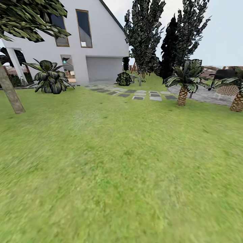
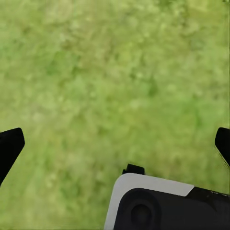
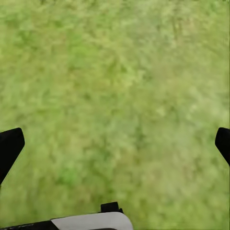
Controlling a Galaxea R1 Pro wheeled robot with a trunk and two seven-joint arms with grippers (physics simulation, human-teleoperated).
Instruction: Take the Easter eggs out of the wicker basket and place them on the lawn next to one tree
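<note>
You are looking out over the wide, bright green grass of the lawn (image 1: pixel 121 168), and it reaches from your feet up to the house.

Far on the left, a tree with a bare, pale grey-beige trunk (image 1: pixel 10 91) leans a little, and its dark, jagged leaves hang over the top corner. Next to it, near the house wall, is a low plant with big dark floppy leaves (image 1: pixel 50 76). Behind that stands the big white house with tall brown-framed windows (image 1: pixel 84 37).

In the middle, flat grey stepping stones (image 1: pixel 135 93) lie in the grass in a row going off to the right. A small round dark bush (image 1: pixel 124 78) sits behind them. Tall dark pointy trees (image 1: pixel 145 33) stand up against the sky.

More to the right is a short palm with a scaly brown trunk (image 1: pixel 182 94), and a second palm trunk (image 1: pixel 237 101) is at the right edge. Grey paving (image 1: pixel 202 94) lies behind them.

In your left wrist view, the left gripper (image 2: pixel 115 143) has its two black fingertips (image 2: pixel 9 146) spread wide apart, with nothing but blurry grass between them. In your right wrist view, the right gripper (image 3: pixel 115 143) is the same: black fingertips (image 3: pixel 9 146) wide apart, holding nothing, over grass.
</note>
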